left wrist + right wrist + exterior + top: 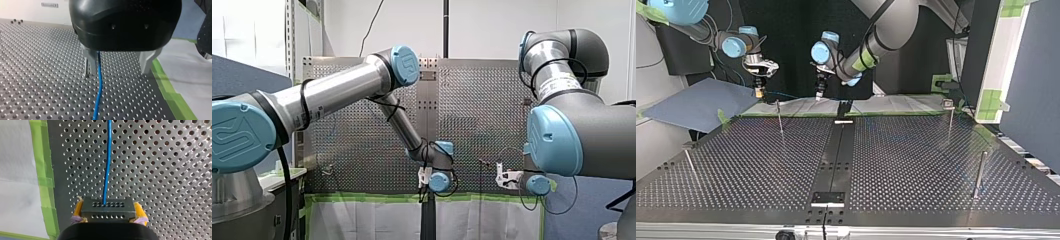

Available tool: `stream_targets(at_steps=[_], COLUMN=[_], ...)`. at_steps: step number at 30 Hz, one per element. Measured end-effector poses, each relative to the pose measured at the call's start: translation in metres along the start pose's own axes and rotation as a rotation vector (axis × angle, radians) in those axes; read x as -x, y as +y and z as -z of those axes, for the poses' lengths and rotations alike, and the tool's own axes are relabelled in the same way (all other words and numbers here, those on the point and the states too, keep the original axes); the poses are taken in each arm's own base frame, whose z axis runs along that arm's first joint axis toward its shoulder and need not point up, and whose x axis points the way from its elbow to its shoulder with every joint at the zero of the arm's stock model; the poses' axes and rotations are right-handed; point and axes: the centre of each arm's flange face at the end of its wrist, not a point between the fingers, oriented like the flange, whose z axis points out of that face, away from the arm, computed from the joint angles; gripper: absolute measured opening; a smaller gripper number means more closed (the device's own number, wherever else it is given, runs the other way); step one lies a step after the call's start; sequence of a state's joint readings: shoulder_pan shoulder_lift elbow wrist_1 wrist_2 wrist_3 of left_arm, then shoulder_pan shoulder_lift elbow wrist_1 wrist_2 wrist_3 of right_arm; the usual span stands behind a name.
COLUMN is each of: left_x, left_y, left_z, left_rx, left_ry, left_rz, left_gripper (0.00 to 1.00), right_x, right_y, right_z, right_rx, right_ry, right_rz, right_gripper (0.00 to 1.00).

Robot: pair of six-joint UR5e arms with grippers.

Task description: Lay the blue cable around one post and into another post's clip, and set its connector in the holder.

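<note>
**Right gripper holds the connector, left gripper open**

Right gripper [108,208]: yellow pads clamped on the black connector [107,216], over the perforated table [162,170] near the green tape [45,182]. Blue cable [107,170] runs straight out ahead of it. Left gripper [118,72]: fingers wide apart, cable hanging just beside one finger, not pinched. Top view: both grippers near the table's far edge, close to a thin post [780,117].

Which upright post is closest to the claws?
The post just beside my right gripper, at the top view's left; the others stand well away.
</note>
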State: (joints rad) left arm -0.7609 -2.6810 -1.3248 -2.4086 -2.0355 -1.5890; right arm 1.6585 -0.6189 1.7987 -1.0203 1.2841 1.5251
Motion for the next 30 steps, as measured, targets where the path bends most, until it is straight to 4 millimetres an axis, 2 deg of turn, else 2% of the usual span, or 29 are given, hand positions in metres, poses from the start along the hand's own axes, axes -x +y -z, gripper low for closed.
stream_targets(at_steps=[2, 3, 4, 9, 10, 11, 13, 14, 30], left_x=[-0.0002, -0.0004, -0.0004, -0.0007, -0.0008, -0.0008, -0.0008, -0.0007, -0.0001], left_y=[-0.0011, -0.0013, -0.0012, -0.0004, -0.0003, -0.0003, 0.0007, 0.0013, 0.0042], left_z=[0.0006, 0.0007, 0.0007, 0.0006, 0.0006, 0.0006, 0.0003, 0.0001, -0.0018], left_rx=[-0.005, -0.006, -0.006, -0.002, -0.002, -0.001, 0.005, 0.009, 0.023], left_ry=[0.0, 0.001, 0.001, 0.003, 0.003, 0.003, 0.003, 0.002, -0.004], left_rz=[0.0, -0.001, -0.001, -0.005, -0.006, -0.006, -0.005, -0.004, 0.024], left_gripper=[0.25, 0.25, 0.2, 0.2, 0.16, 0.07, 0.07, 0.03, 0.01], right_x=[0.0, 0.0001, 0.0001, 0.0003, 0.0003, 0.0003, 0.0002, 0.0002, 0.0009], right_y=[-0.0002, -0.0006, -0.0007, -0.0023, -0.0026, -0.0028, -0.003, -0.0031, -0.0061], right_z=[0.0, 0.0, 0.0, 0.0001, 0.0001, 0.0001, 0.0, 0.0, 0.0003], right_rx=[0.0, -0.001, -0.001, -0.004, -0.004, -0.005, -0.005, -0.005, -0.01], right_ry=[0.0, 0.0, 0.0, -0.001, -0.001, -0.001, 0.0, 0.0, -0.004], right_rz=[0.0, 0.0, 0.0, 0.0, 0.001, 0.0, 0.001, 0.001, 0.004], right_gripper=[0.0, 0.0, 0.0, 0.0, 0.0, 0.0, 0.0, 0.0, 0.0])
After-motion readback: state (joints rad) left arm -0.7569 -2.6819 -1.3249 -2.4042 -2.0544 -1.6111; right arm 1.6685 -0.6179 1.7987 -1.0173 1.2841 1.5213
